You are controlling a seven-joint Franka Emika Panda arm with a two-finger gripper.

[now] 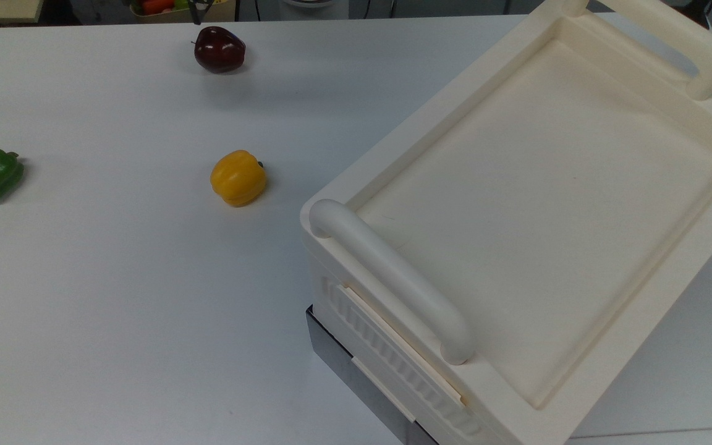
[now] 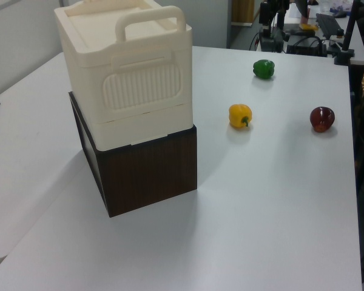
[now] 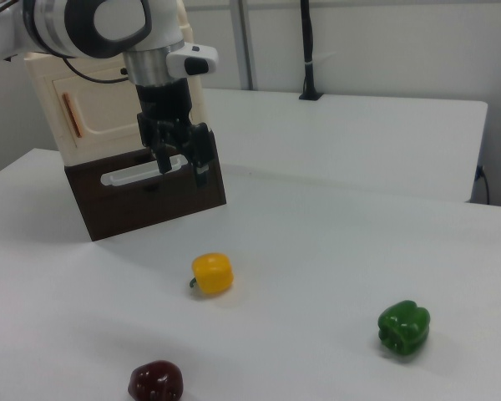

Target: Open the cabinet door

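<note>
The black two-finger gripper [image 3: 182,164] is hovering with fingers parted before the flat cream cabinet door [image 3: 108,109] with copper strip; door appears closed, not yet grasped.

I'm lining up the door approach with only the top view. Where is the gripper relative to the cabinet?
Observer: In the right view, the gripper hangs pointing down in front of the dark base.
Operator: Fingers open?
Observer: Yes, they are open and hold nothing.
Operator: And the cabinet door?
Observer: The cabinet door looks shut and flush. Its copper strip runs upright near the door's edge on the right view's left.
</note>
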